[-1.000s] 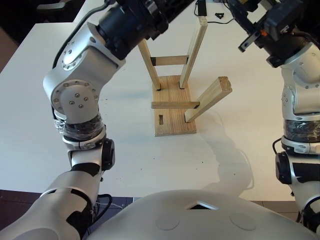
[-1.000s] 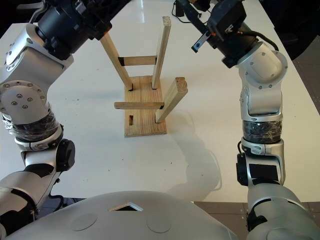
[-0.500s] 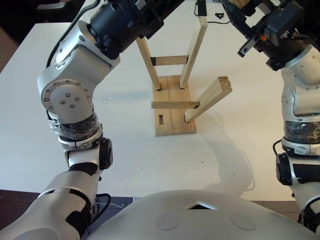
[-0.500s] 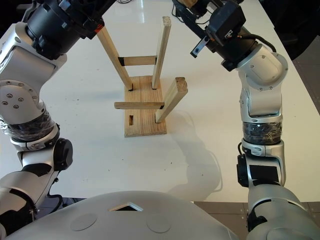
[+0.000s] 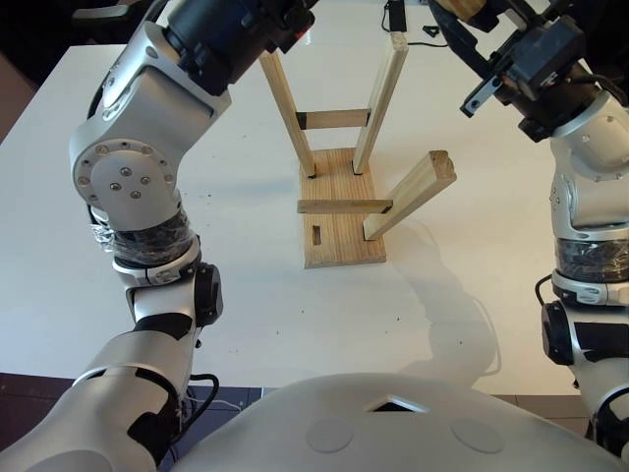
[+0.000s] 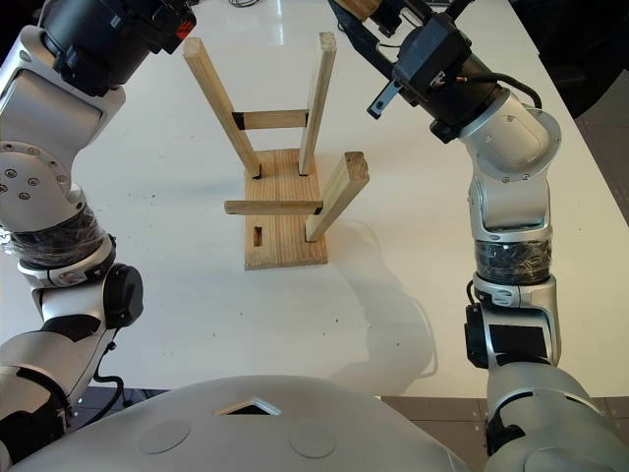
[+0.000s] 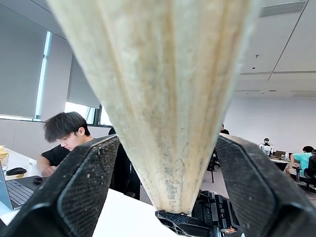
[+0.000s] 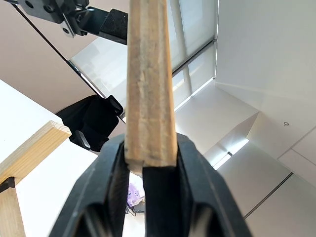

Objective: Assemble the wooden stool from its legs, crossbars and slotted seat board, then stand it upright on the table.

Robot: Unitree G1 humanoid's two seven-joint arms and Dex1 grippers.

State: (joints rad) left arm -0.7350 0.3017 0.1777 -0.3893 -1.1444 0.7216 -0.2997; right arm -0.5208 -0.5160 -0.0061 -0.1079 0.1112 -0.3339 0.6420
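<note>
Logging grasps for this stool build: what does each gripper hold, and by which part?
Right gripper: a wooden stick, its end clamped between the jaws. Left gripper: another wooden piece, likewise by its end.

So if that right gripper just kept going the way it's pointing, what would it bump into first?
Likely nothing. The right gripper, shut on a wooden piece, points up and away from the table into open room. A stool leg stands beside that line, though depth is unclear.

surface: white table (image 5: 226,305) | on it: slotted seat board (image 5: 344,246), flat
</note>
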